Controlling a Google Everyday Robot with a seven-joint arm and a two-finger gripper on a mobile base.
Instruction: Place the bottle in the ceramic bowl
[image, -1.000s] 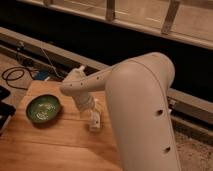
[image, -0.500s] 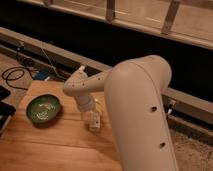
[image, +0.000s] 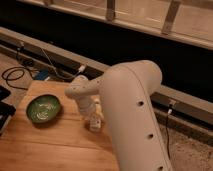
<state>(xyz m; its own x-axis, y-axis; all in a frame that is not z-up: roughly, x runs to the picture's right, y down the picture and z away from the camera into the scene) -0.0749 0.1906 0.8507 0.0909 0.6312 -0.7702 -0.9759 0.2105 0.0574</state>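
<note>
The green ceramic bowl (image: 44, 109) sits on the wooden table (image: 55, 145) at the left, and nothing shows inside it. My gripper (image: 95, 122) hangs from the white arm (image: 130, 105) just above the table, about a bowl's width to the right of the bowl. A small whitish shape (image: 94, 125) at the gripper's tip may be the bottle. I cannot tell it apart from the gripper.
Black cables (image: 20, 75) and a blue item (image: 41, 75) lie on the floor behind the table. A dark object (image: 4, 107) stands at the table's left edge. A long ledge and a dark wall run along the back.
The arm has shifted only slightly. The gripper has come down, still to the right of the bowl.
</note>
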